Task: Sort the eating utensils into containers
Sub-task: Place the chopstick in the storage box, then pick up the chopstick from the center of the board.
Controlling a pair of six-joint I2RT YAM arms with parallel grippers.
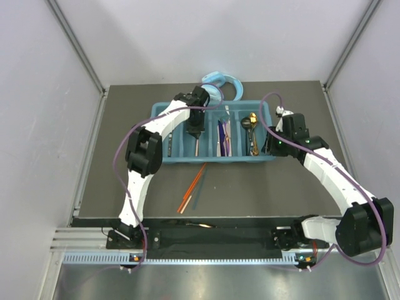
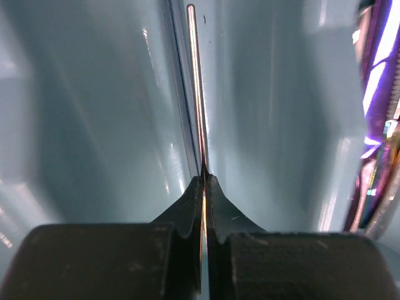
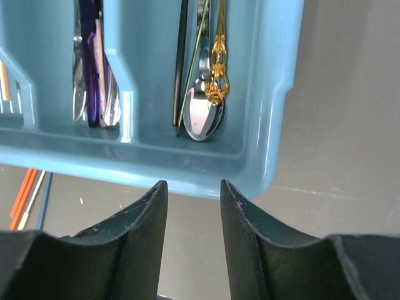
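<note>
The left arm (image 1: 139, 187) and right arm (image 1: 328, 172) share white link shells and chunky black joint housings. A thin purple cable (image 1: 114, 161) loops along each. The right gripper (image 3: 194, 185) has matte black, scuffed, tapering fingers (image 3: 145, 219).

overhead, two wrist close-ups, shared tray (image 1: 212, 160)

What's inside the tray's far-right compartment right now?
A silver spoon with a gold ornate handle lying across it, plus a dark slim utensil and a thin green stick. The spoon's handle is partly covered; the floor beneath them is hidden.
</note>
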